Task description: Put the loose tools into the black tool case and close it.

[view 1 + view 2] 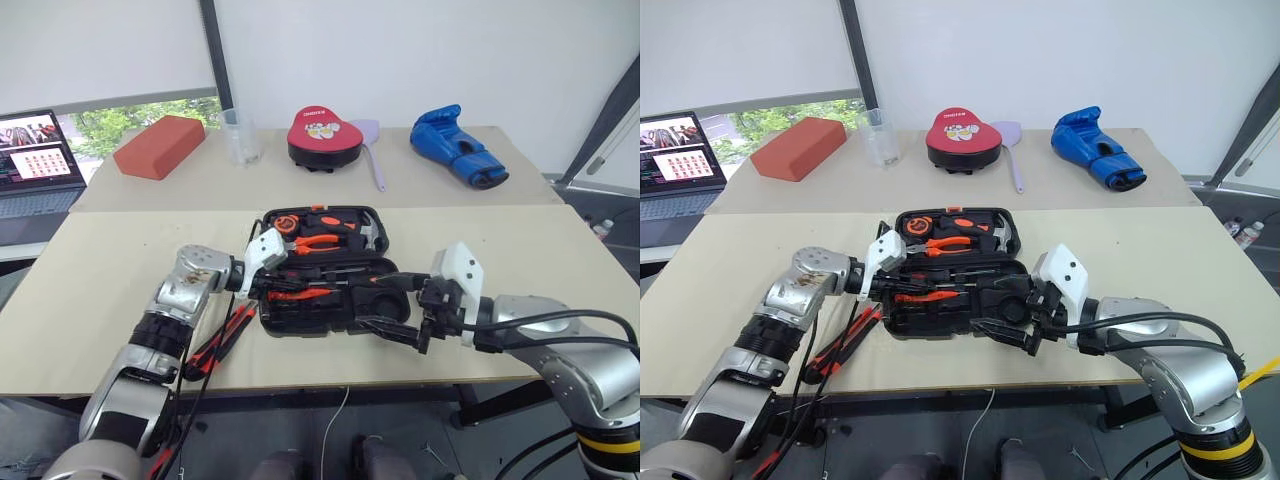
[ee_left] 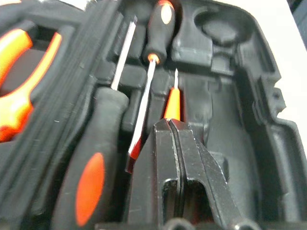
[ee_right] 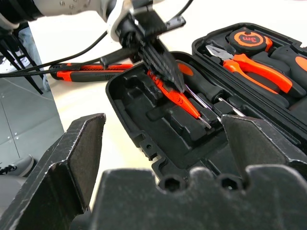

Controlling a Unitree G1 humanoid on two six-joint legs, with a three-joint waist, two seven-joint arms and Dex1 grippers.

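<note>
Left eye view gives you the open case (image 1: 330, 270) at the centre of the near table, its lid half, toward the top of the frame, holding the pliers (image 1: 318, 241) and the hammer (image 1: 368, 233). Your left gripper (image 1: 272, 285) reaches in from the left over the near half, its fingers together on the slim orange tester (image 1: 300, 293). Your right gripper (image 1: 398, 318) hangs at the case's lower right corner with its fingers spread and nothing between them. A black-and-orange tool (image 1: 222, 338) lies on the table at the lower left of the case, partly behind your left arm.

Right eye view shows you the same layout; the red pad (image 1: 962, 137) sits on the far table at top centre.

Left wrist view puts you right over the near half: the left fingers (image 2: 192, 167) are pressed together on the tester's orange body (image 2: 172, 103), and two screwdrivers (image 2: 103, 143) lie in recesses beside it.

Right wrist view shows your right fingers (image 3: 72, 158) wide apart in the foreground, with the left gripper (image 3: 165, 76) beyond them, clamped on the tester (image 3: 180, 100) over the case (image 3: 144, 110).
</note>
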